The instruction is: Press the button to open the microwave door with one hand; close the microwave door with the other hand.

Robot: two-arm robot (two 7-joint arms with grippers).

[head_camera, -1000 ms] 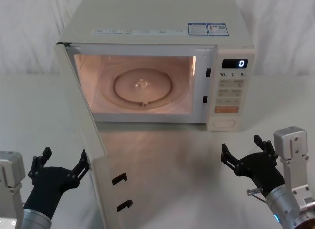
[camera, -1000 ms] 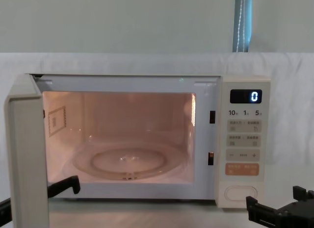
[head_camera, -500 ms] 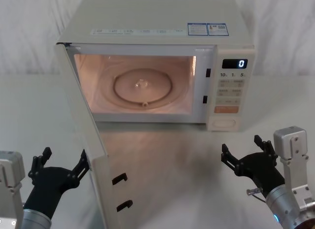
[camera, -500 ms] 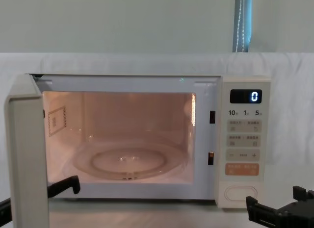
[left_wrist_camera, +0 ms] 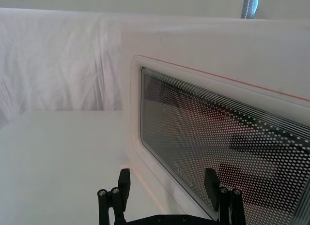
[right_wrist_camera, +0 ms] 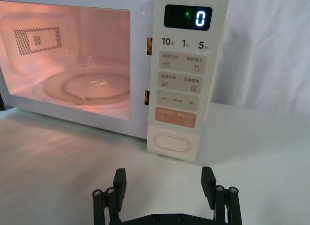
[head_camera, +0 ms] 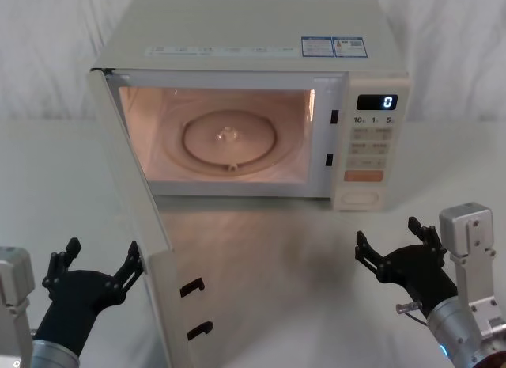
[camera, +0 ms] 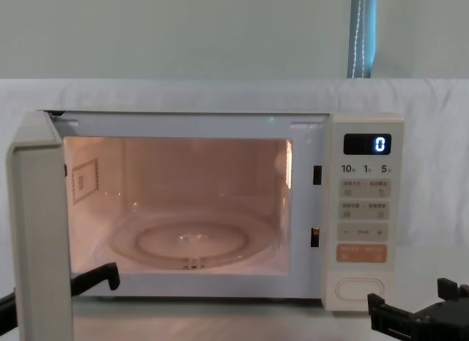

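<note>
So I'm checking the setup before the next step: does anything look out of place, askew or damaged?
Nothing looks damaged or spilled. The microwave door stands wide open with the cavity lit, display at 0. The left gripper, open, sits against the door's outer face; the right gripper, open, hangs short of the button.

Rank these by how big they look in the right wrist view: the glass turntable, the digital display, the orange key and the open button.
1. glass turntable, clearly largest
2. digital display
3. orange key and button: near alike, not ranked

The turntable sits deeper inside, so its true lead is likely greater.
</note>
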